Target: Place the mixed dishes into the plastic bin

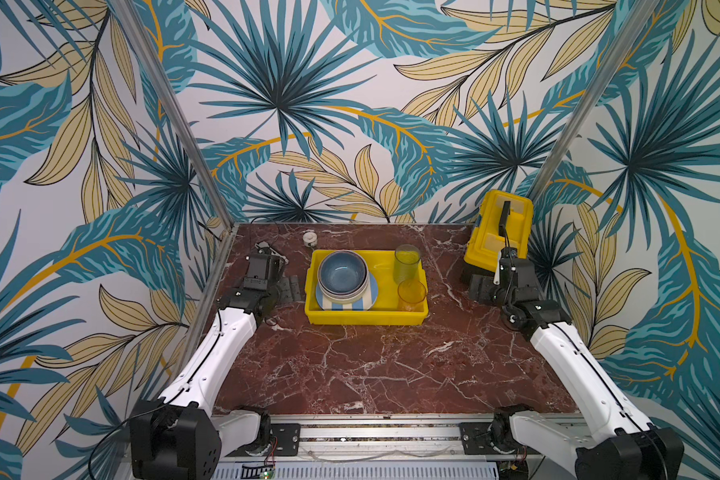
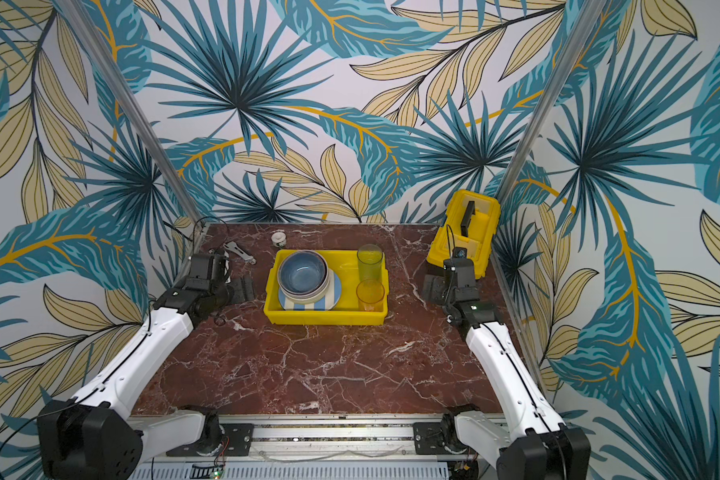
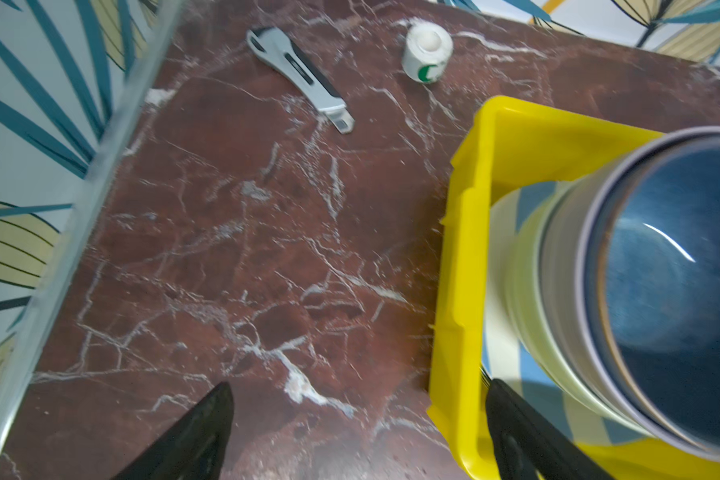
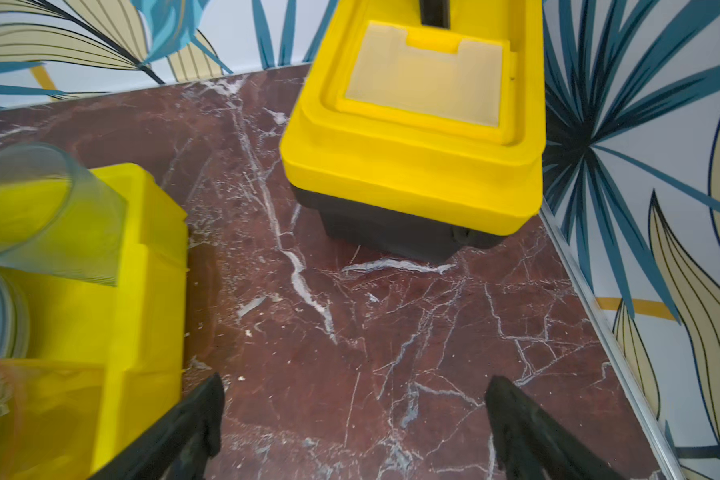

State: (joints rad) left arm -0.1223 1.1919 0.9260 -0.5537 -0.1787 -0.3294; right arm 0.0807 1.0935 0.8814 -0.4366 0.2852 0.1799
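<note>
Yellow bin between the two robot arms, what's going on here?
The dishes are in the plastic bin. A stack of bowls on a striped plate, a far tumbler and a near tumbler sit inside it. The left end effector and right end effector are both open and empty, one at each side of the bin. A utility knife, a tape roll and a toolbox sit on the table outside it.

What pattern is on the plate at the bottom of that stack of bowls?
The plate has blue and cream stripes, clearest in a top view.
</note>
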